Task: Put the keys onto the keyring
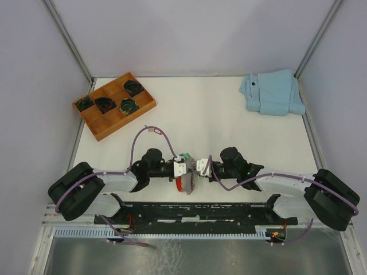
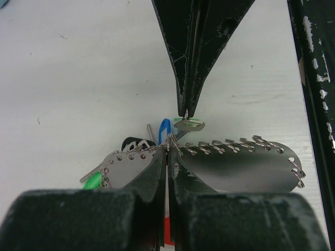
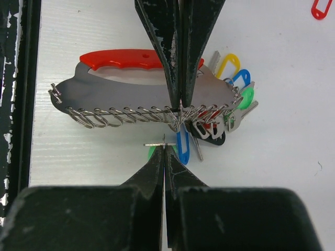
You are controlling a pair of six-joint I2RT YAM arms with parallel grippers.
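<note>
The keyring (image 3: 131, 91) is a silver plate with a red curved band (image 3: 125, 58), a row of small rings along its edge, and blue, yellow and green tags. My left gripper (image 2: 167, 147) is shut on its ringed edge, holding it just above the table (image 1: 189, 114). My right gripper (image 3: 165, 146) faces it tip to tip, shut on a thin silver key with a green tag (image 2: 189, 124). That key sits just short of the rings. Both grippers (image 1: 192, 168) meet at the table's near middle. A red tag (image 3: 319, 9) lies apart on the table.
A wooden tray (image 1: 86, 122) with dark coiled items stands at the back left. A folded light-blue cloth (image 1: 272, 91) lies at the back right. A black rail (image 1: 195, 212) runs along the near edge, close under the keyring.
</note>
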